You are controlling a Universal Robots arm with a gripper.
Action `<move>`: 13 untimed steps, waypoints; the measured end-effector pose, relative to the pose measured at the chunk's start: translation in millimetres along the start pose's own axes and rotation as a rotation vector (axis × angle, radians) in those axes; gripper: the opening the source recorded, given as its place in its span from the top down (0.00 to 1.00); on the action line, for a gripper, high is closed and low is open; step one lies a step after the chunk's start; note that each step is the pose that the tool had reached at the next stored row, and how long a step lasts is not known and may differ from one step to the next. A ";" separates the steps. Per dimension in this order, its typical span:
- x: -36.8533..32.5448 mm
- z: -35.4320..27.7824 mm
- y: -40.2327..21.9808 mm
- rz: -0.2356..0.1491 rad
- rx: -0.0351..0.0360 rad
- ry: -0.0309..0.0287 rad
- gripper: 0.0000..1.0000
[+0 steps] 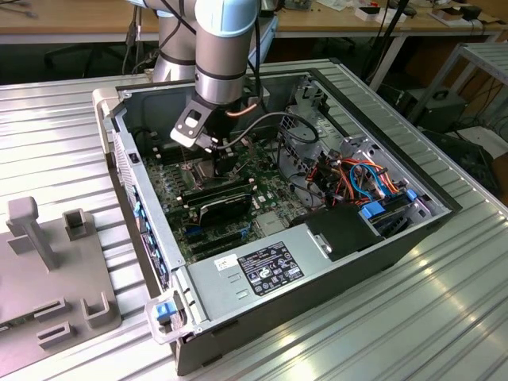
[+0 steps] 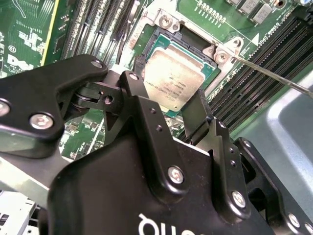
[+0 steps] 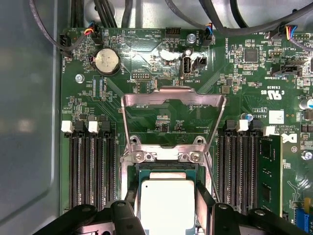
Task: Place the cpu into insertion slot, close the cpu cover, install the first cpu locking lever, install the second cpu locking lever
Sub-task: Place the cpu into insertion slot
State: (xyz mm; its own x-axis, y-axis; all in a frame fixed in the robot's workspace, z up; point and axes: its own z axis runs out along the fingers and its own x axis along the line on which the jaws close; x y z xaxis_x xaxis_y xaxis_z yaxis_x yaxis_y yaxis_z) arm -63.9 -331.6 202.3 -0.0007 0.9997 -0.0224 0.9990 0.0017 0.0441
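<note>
In both wrist views the cpu (image 3: pixel 167 208) (image 2: pixel 173 78), a square chip with a dull silver top, sits between my two black fingers (image 3: pixel 131 205), which press on its opposite edges. My gripper (image 3: pixel 167 200) (image 2: pixel 164 93) holds it, slightly tilted, right over the insertion slot (image 3: pixel 166 169) (image 2: pixel 188 41); whether it is seated I cannot tell. The cpu cover (image 3: pixel 173 94) stands swung open behind the slot, the board showing through its window. A thin locking lever (image 2: pixel 274 78) sticks out beside the slot. In the exterior view my gripper (image 1: pixel 198 155) reaches down into the open computer case (image 1: pixel 119 111).
Long black memory slots (image 3: pixel 90 166) flank the socket on both sides, with a stick (image 3: pixel 270 171) fitted in one. The power supply (image 1: pixel 262 266) and coloured cables (image 1: pixel 365 178) fill the case's near and right parts. A grey fixture (image 1: pixel 48 262) lies on the ribbed table.
</note>
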 end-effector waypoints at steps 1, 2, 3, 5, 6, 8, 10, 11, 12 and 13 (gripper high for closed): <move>0.0 0.3 0.0 0.000 0.0002 -0.0002 0.45; 0.0 0.7 0.1 0.000 0.0001 -0.0001 0.45; 0.0 1.4 0.3 0.000 0.0001 -0.0001 0.45; 0.0 2.6 0.7 0.000 0.0002 -0.0002 0.45; 0.1 3.2 0.7 0.000 0.0001 -0.0001 0.45; 0.0 4.8 0.7 0.000 0.0004 -0.0004 0.45; 0.0 6.0 0.6 0.000 0.0004 0.0003 0.45; 0.0 6.2 0.6 0.000 0.0004 0.0006 0.45; 0.1 6.3 0.6 0.000 0.0003 0.0008 0.45; 0.1 6.4 0.6 0.000 0.0002 0.0010 0.45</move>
State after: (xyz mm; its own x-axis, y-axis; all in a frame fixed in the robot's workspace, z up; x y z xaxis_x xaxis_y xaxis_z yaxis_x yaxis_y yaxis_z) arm -63.0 -331.6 195.9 -0.0007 0.9998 -0.0214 0.9990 0.0016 0.0439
